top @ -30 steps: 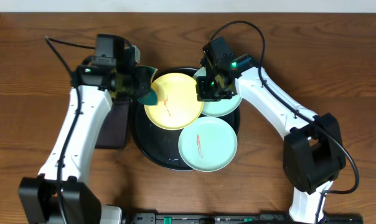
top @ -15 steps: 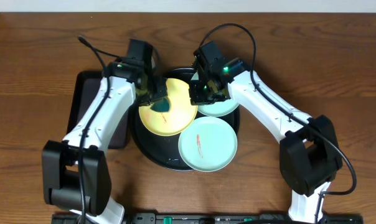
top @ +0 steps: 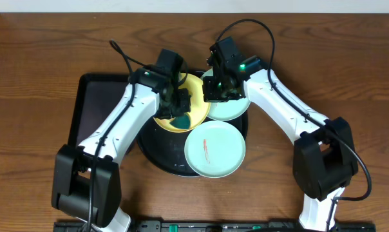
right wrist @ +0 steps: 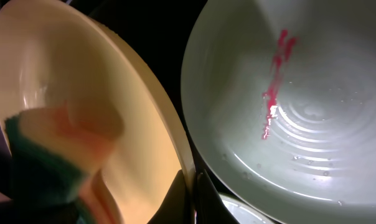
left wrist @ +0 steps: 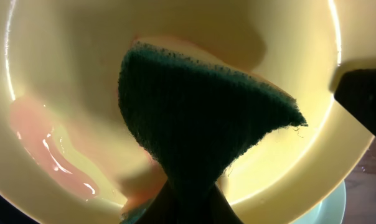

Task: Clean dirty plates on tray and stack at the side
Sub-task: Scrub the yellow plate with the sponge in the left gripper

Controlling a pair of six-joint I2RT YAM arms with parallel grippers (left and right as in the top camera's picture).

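Left jaws: clamped on green sponge (left wrist: 200, 118), pressed flat to yellow plate (left wrist: 63, 74).
Right jaws: pinching that plate's rim at 2 o'clock, holding it tilted.
Location: tray (top: 157, 151), 11 o'clock sector.
Condition: pinkish wet film at 8 o'clock of sponge, left arm nearer; both blue-green plates (top: 215, 149) red-smeared.

The yellow plate (left wrist: 63, 74) is smooth and glossy with a wet sheen. The sponge (left wrist: 194, 118) on it shows a rough, fibrous dark-green scouring face over what seems a soft pale foam layer. The blue-green plate (right wrist: 325, 124) is glossy and finely ringed, the bench (top: 40, 64) is dull brown grained wood, and the round tray (top: 162, 158) is shiny black.
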